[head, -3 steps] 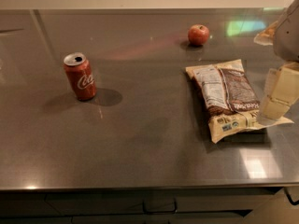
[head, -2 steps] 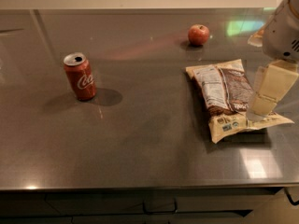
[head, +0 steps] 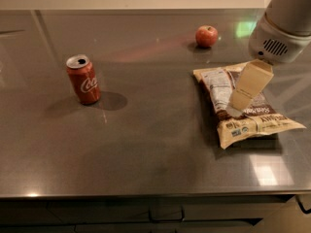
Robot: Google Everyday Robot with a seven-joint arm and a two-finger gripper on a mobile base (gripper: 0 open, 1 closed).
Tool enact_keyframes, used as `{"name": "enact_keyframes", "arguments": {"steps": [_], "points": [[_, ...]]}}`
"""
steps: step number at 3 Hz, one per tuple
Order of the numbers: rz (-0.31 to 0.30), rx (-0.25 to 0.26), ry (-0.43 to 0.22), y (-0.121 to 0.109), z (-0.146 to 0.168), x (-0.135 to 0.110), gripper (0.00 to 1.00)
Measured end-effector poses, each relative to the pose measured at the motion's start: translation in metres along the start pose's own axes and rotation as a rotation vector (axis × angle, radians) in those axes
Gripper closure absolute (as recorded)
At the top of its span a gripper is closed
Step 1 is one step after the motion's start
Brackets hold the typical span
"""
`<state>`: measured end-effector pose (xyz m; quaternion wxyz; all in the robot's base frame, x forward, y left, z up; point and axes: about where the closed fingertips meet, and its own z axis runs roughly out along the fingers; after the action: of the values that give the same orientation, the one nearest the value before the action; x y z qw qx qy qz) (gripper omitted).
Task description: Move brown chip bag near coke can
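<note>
Hanging down from the top right corner, the gripper (head: 234, 107) has its cream-coloured tip right over the middle of the brown chip bag (head: 257, 119), still some way above it. From this angle I honestly can't tell how wide it's set or whether it has hold of anything. Above it is the chunky pale grey arm housing (head: 282, 30) with a little vent grille.

The bag lies flat on the right side of the table (head: 155, 144), with a dark brown centre, cream edges and a white nutrition label on its upper left part. There's printing along the lower edge plus a couple of small logos, but I can't read any of it.

Behind the bag, near the back edge, sits a red apple (head: 206, 36). The coke can (head: 83, 79) stands upright way over on the left, well apart from the bag. It has white Coca-Cola script on the red and a silver top.

The table is a dark grey, glossy metal-looking top. It picks up light reflections, including a green patch (head: 245, 29) near the apple. A pale wall runs along the back, and dark drawer fronts show under the front edge.
</note>
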<state>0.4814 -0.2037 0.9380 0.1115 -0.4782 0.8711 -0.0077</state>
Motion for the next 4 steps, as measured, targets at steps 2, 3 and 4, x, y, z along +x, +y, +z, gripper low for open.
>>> {"name": "enact_keyframes", "arguments": {"steps": [2,3,4], "points": [[0.348,0.005,0.048,-0.015,0.029,-0.008,0.0],[0.516,0.007,0.052,-0.023,0.046,-0.011,0.0],[0.634,0.018,0.044,-0.031,0.06,-0.012,0.0]]}}
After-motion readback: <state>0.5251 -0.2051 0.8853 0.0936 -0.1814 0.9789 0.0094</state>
